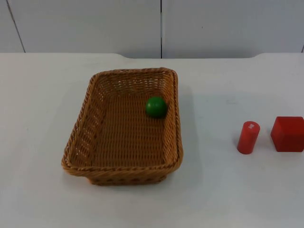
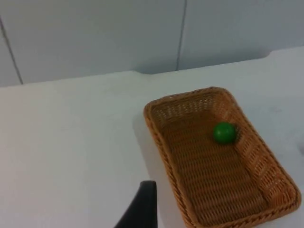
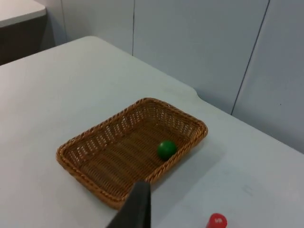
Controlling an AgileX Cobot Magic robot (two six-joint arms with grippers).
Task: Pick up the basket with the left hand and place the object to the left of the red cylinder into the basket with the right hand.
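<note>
Nearby, red cylinder (image 1: pixel 248 137) beside red cube (image 1: pixel 288 134) (apart), basket (image 1: pixel 95 137) holding green ball (image 1: pixel 156 107)

Wicker basket (image 1: pixel 124 128) stands mid-tabletop (image 1: pixel 42 95), its open top unobstructed, a green ball (image 1: pixel 156 107) against its right wall. Bare tabletop separates it from red cylinder (image 1: pixel 248 137) and red cube (image 1: pixel 288 134), giving my claws passage.

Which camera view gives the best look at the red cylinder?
The top view: the red cylinder stands whole on the white table, beside the red cube. The right wrist view catches just the cylinder's top end at the picture's edge. The left wrist view looks at the wicker basket instead.
</note>
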